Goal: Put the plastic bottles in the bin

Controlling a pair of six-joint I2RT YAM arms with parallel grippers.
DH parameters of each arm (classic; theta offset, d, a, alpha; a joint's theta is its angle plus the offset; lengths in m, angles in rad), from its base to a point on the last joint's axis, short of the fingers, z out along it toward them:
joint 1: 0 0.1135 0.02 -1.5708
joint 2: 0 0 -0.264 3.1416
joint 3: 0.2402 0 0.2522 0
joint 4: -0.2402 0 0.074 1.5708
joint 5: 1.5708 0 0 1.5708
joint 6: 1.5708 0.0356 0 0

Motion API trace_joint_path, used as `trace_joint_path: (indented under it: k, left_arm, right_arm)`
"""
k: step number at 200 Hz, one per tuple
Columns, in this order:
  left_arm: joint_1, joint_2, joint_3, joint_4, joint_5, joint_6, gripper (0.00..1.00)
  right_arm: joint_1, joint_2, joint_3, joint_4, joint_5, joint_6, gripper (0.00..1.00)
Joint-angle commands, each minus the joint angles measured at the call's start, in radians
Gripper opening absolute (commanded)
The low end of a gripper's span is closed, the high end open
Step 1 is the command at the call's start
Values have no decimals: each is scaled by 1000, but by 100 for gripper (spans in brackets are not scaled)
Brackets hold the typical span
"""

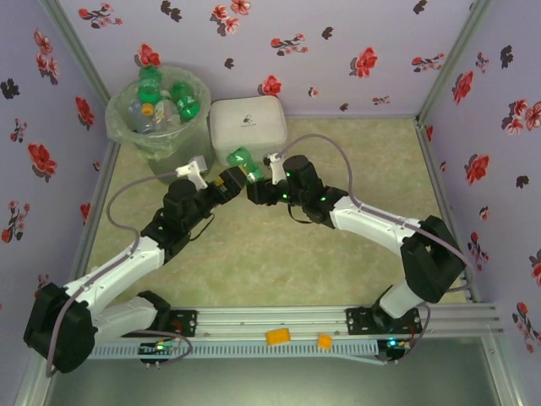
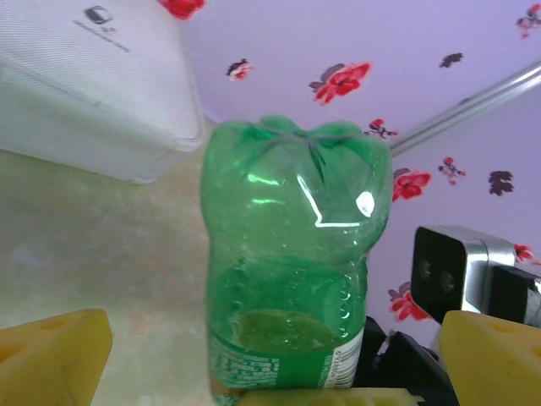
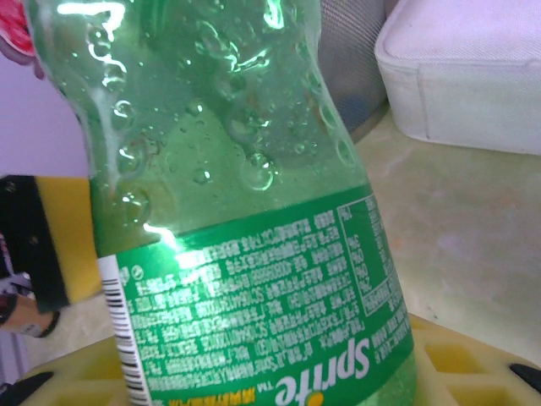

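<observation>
The green bottle hangs just before the white box, its long axis tilted and its lobed base pointing away from my wrists. It is glossy, dimpled plastic. My right gripper pinches its labelled waist; my left gripper straddles it, spread wide.

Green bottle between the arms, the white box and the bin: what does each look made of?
Green bottle: thin translucent glossy plastic; sharp highlights, moulded dimples, printed label. White box: probably matte moulded plastic, rounded corners, fine ribbed texture. Bin: fine see-through grey mesh, bottles showing through, lined with crinkled clear film.
</observation>
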Motion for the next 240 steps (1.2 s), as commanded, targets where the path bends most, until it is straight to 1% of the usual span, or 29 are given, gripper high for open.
trace_joint_path:
  k: [1,15,31,59,80,108,117,126,133,137,149,159,164,167,193,212,240]
  left_arm:
    - [-22,36,38,120,-28,-11,100]
    - [-26,61,47,139,-30,-11,98]
    - [-26,89,58,170,-36,-11,93]
    - [-26,133,91,193,-42,1,84]
    - [-26,159,113,206,-40,6,72]
    - [-26,183,132,222,-27,6,52]
    - [-26,188,139,223,-21,7,45]
    - [-26,189,146,222,-19,11,41]
    - [-25,189,155,217,-18,19,39]
    - [-25,189,161,212,-18,26,38]
    - [-20,188,191,182,-14,54,34]
    - [-4,185,232,133,-7,84,33]
    - [8,183,255,110,1,100,33]
    - [16,183,270,89,5,109,33]
    - [114,193,433,-98,58,215,33]
    - [202,214,587,-245,79,318,33]
    - [319,284,790,-361,87,452,33]
  right_arm:
    - [-2,-38,-30,90,-49,35,44]
    - [-1,-48,-48,124,-68,41,44]
    - [0,-61,-66,150,-83,41,44]
    - [1,-76,-84,160,-102,44,44]
    - [3,-91,-96,165,-102,48,44]
    - [5,-118,-109,163,-87,42,45]
    - [4,-124,-109,158,-82,39,47]
    - [5,-131,-109,152,-78,38,50]
    - [5,-136,-110,150,-74,36,55]
    - [5,-140,-112,150,-70,37,60]
    - [5,-152,-114,143,-53,38,80]
    - [5,-169,-118,134,-32,37,90]
    - [3,-179,-121,131,-23,34,97]
    - [3,-186,-123,128,-19,32,99]
    - [-1,-257,-144,86,41,18,100]
    - [-2,-316,-166,47,121,8,100]
    - [-4,-376,-195,-30,234,-20,100]
